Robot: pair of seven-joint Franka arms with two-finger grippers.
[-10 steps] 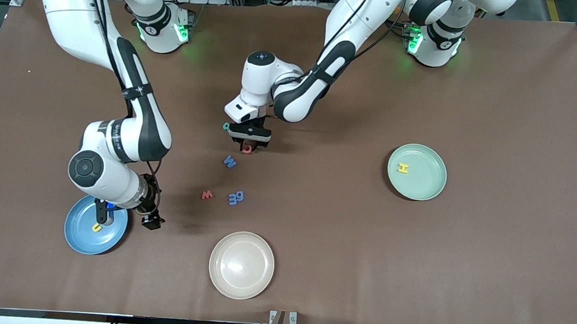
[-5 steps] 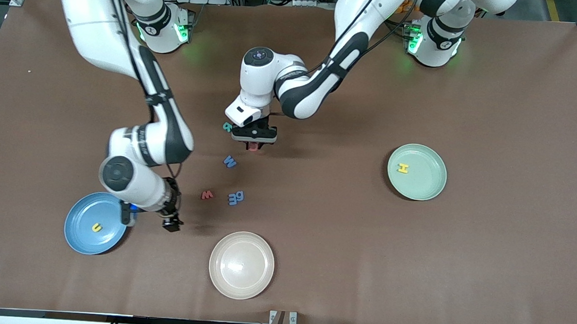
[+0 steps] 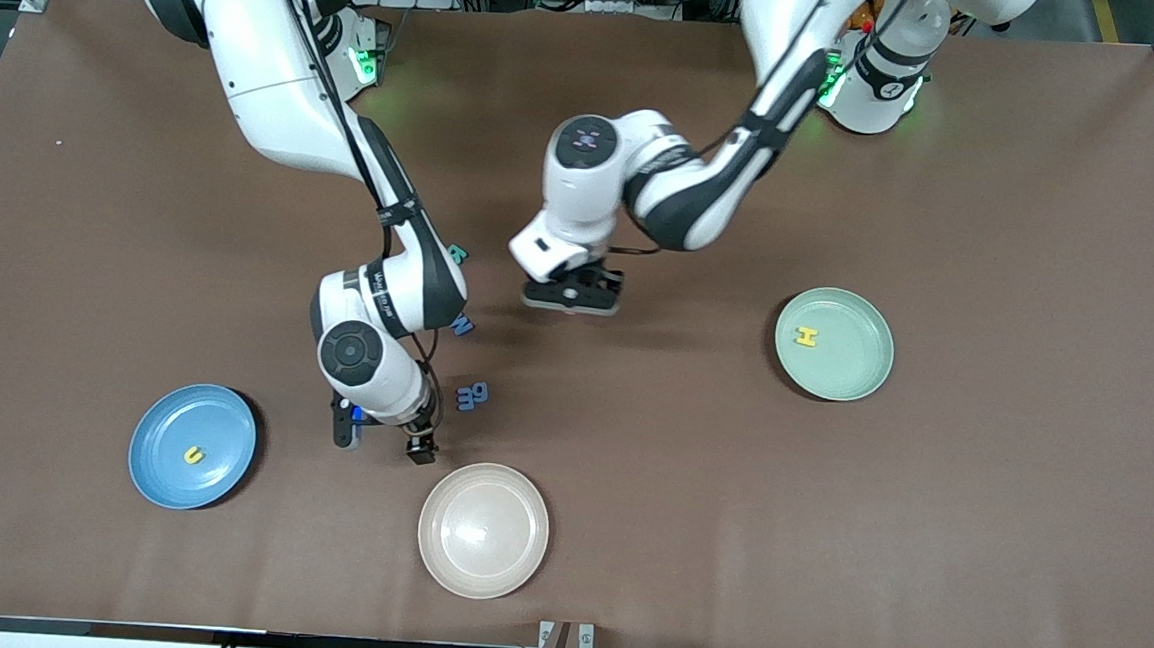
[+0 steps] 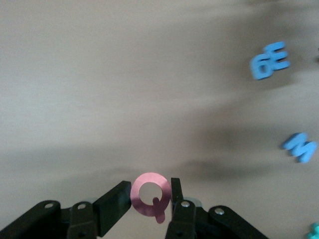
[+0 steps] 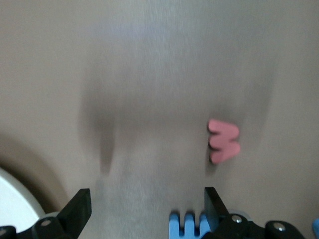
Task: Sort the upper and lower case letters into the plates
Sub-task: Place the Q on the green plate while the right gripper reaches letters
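My left gripper is shut on a red Q and holds it above bare table between the loose letters and the mint green plate. That plate holds a yellow H. The blue plate holds a yellow u. My right gripper is open and empty over the table beside a red w, which the arm hides in the front view. A teal letter, a blue N and two blue letters lie loose. A blue ridged shape sits by one right finger; I cannot tell what it is.
A beige plate lies nearest the front camera, close to my right gripper; its rim shows in the right wrist view. The right arm's forearm hangs over the loose letters.
My left gripper has risen with the Q and moved toward the green plate. My right gripper has left the blue plate and moved over to the loose letters, covering the red w.
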